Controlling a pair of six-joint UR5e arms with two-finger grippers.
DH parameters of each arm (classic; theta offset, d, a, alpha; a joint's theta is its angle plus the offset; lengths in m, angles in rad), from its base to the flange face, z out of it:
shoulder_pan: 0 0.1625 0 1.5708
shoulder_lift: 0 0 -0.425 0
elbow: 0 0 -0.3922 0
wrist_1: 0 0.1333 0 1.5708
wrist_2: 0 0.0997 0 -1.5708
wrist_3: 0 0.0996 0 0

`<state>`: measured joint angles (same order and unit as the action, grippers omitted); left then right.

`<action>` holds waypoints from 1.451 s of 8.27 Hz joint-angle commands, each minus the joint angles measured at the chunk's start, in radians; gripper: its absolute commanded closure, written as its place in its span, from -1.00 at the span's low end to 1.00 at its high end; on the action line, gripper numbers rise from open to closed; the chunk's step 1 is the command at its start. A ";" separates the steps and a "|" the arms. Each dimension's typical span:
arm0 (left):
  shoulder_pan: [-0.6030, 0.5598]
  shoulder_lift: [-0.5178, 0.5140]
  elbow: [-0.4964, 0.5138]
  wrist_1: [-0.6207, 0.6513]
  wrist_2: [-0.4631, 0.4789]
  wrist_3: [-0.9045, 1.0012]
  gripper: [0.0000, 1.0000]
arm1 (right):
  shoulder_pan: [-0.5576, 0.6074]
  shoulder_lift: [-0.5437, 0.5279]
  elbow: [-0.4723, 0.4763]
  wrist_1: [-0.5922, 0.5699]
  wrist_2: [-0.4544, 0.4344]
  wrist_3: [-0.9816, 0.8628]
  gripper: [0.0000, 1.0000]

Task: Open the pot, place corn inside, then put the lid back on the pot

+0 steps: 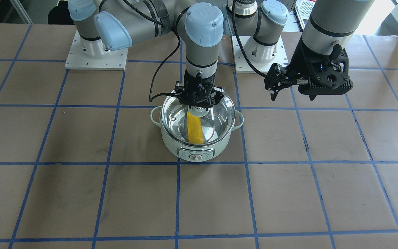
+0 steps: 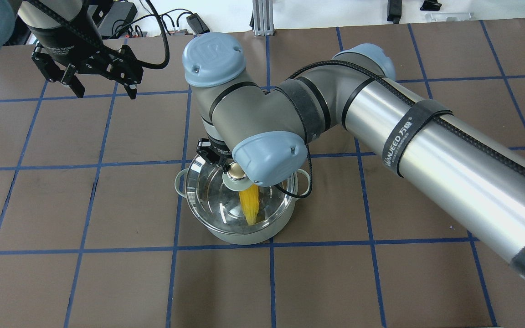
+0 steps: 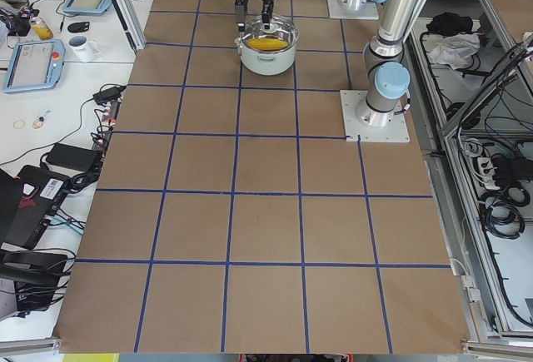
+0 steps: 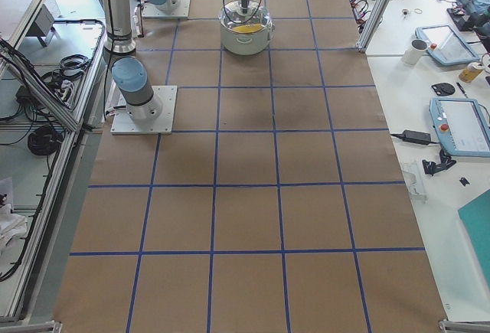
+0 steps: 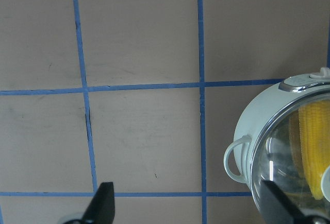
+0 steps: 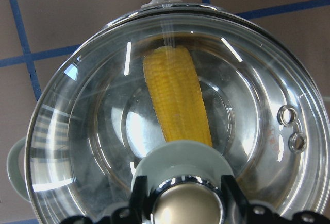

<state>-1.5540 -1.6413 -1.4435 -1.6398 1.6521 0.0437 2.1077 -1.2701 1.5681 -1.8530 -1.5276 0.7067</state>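
The mint-green pot (image 1: 185, 147) stands mid-table with the yellow corn (image 1: 195, 129) lying inside it. The clear glass lid (image 1: 219, 114) covers the pot's rim; I cannot tell whether it rests on it or hangs just above. My right gripper (image 1: 199, 103) is straight over the pot, shut on the lid's knob. In the right wrist view its fingers (image 6: 232, 193) flank the cream-gold ball, and the corn (image 6: 175, 100) shows through the lid (image 6: 93, 131). My left gripper (image 1: 292, 95) is open and empty, held above the table beside the pot (image 5: 258, 126).
The brown table (image 1: 81, 193) carries a blue tape grid. The arms' white base plates (image 1: 97, 57) sit at the robot's edge behind the pot. The right arm's long forearm (image 2: 449, 155) stretches across above the table. Operator desks (image 3: 50, 54) lie beyond the far edge.
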 commanded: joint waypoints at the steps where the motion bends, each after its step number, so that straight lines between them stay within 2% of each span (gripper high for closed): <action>1: -0.001 -0.002 -0.002 0.000 0.000 0.001 -1.00 | 0.000 0.001 0.001 -0.002 -0.005 -0.001 0.63; 4: -0.001 0.003 -0.025 0.008 0.000 0.001 -1.00 | 0.000 0.005 0.000 -0.003 -0.002 -0.001 0.56; 5: -0.001 0.003 -0.025 0.008 0.001 0.001 -1.00 | 0.000 0.003 0.001 -0.003 -0.008 0.000 0.29; 7: -0.001 0.003 -0.025 0.009 0.001 0.001 -1.00 | 0.000 0.003 0.000 -0.008 -0.011 0.007 -0.73; 8: -0.001 0.002 -0.025 0.009 0.002 0.001 -1.00 | 0.000 0.003 0.001 -0.006 -0.011 0.011 -0.89; 12: -0.001 0.003 -0.025 0.011 0.002 0.001 -1.00 | 0.000 0.003 0.003 -0.003 -0.002 0.017 -1.00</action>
<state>-1.5555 -1.6389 -1.4680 -1.6299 1.6536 0.0445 2.1077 -1.2671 1.5693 -1.8584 -1.5382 0.7208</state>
